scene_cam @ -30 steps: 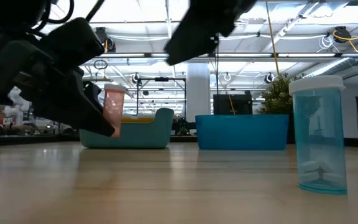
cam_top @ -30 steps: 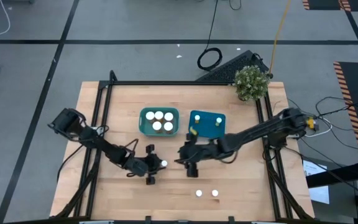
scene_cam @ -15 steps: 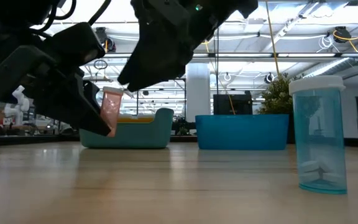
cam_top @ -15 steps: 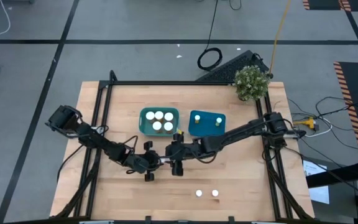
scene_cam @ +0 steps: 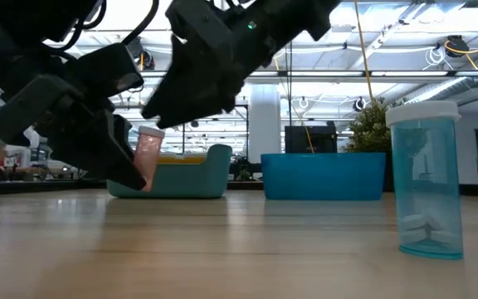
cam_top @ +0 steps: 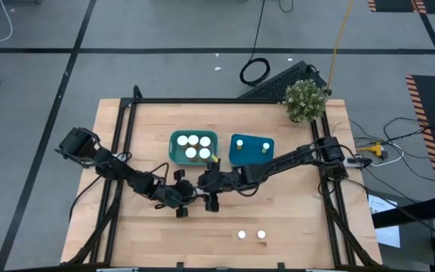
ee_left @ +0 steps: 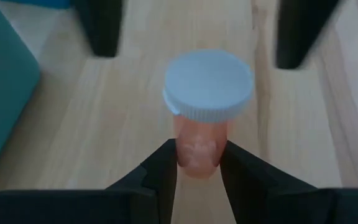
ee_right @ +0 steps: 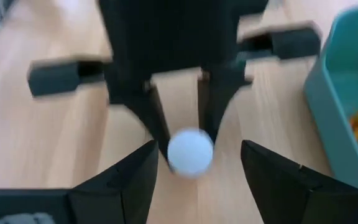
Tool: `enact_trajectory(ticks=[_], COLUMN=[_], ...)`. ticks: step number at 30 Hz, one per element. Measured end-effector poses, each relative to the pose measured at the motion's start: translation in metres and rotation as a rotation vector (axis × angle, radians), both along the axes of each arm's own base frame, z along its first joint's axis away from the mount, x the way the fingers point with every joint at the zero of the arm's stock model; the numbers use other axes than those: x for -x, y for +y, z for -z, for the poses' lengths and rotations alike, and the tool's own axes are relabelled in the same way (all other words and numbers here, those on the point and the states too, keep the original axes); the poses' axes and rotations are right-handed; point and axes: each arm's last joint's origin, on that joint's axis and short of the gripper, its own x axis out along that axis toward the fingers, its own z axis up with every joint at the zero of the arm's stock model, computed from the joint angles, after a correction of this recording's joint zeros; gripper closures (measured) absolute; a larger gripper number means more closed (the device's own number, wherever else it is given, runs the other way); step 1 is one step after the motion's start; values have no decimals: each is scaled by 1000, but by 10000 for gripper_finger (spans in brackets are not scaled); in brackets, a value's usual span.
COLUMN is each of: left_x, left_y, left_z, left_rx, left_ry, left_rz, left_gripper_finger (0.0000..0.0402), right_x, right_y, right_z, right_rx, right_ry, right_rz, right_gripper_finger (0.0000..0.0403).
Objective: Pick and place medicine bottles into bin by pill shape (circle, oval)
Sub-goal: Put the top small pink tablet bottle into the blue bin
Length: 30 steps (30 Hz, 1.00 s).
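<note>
- The left gripper [ee_left: 197, 163] clamps a pink translucent bottle [ee_left: 197, 142] by its round body; its ribbed white cap [ee_left: 209, 84] is free, and the bottle tilts above the table [cam_top: 293, 219].
- The right gripper [ee_right: 194, 163] faces it, fingers spread wide on either side of that cap, not touching.
- This happens near mid-table, just in front of the two bins.
- The light teal bin [cam_top: 177, 140] has rounded walls and holds five white-capped bottles; the deeper blue bin [cam_top: 249, 143] holds two.
- Two more caps [cam_top: 251, 235] stand near the front edge; a clear blue bottle [scene_cam: 426, 178] stands upright.
- A small potted plant [cam_top: 306, 100] sits at the far right corner.
</note>
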Motion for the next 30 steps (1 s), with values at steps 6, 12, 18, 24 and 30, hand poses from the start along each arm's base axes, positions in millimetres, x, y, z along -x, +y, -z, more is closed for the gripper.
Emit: enact_trajectory(ticks=[6,12,18,24,30], left_x=[1,1,-3,-9,-11], left_y=[0,2,4,2,1], left_z=[1,2,-4,-12,-14], left_rx=[-4,9,0,-16,-13], left_ry=[10,37,125,158,151], left_rz=[0,11,11,12,9], left_gripper_finger=[282,282,282,282,282], right_x=[-2,-6,-8,-9,-8], right_y=[-5,-6,-6,-8,-8], right_z=[0,6,12,12,12], right_rx=[-12,-32,-19,-14,-23], right_ry=[-10,-19,-19,-20,-12], right_rz=[-7,-50,-64,-62,-81], right_gripper_finger=[164,174,179,188,202])
